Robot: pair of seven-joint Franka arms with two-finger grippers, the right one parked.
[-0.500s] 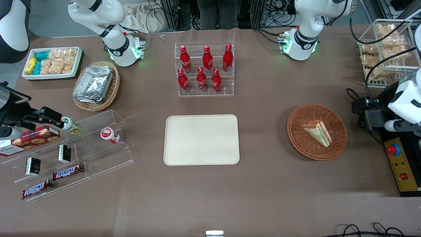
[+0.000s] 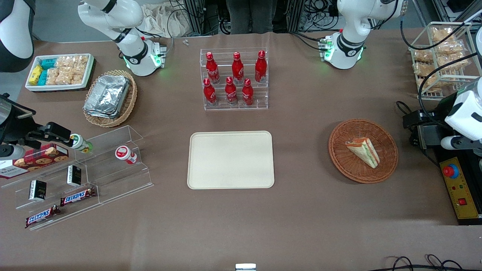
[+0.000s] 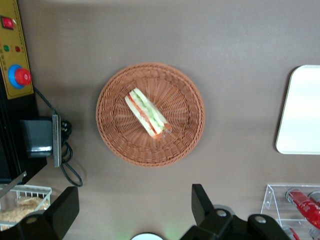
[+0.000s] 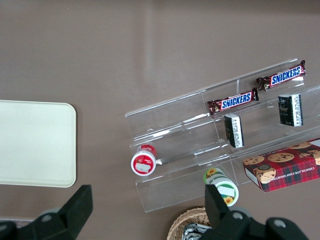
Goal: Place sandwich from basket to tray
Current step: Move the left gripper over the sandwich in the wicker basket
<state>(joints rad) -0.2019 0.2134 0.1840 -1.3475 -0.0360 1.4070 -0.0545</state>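
The sandwich (image 2: 363,150) (image 3: 146,112), a pale wedge with orange and green layers, lies in the round reddish-brown basket (image 2: 350,170) (image 3: 120,142). The cream tray (image 2: 230,160) (image 3: 301,110) lies bare at the table's middle, well apart from the basket. My left gripper (image 3: 132,209) hangs high over the table off the basket's rim, open wide, with nothing between its black fingers (image 3: 200,200). In the front view the arm's white wrist (image 2: 465,113) and black gripper show, at the working arm's end of the table.
A rack of red bottles (image 2: 235,81) stands farther from the front camera than the tray. A yellow emergency-stop box (image 2: 457,188) and a wire rack of snacks (image 2: 440,56) flank the basket. An acrylic snack stand (image 2: 86,169) and foil-tray basket (image 2: 109,98) sit toward the parked arm's end.
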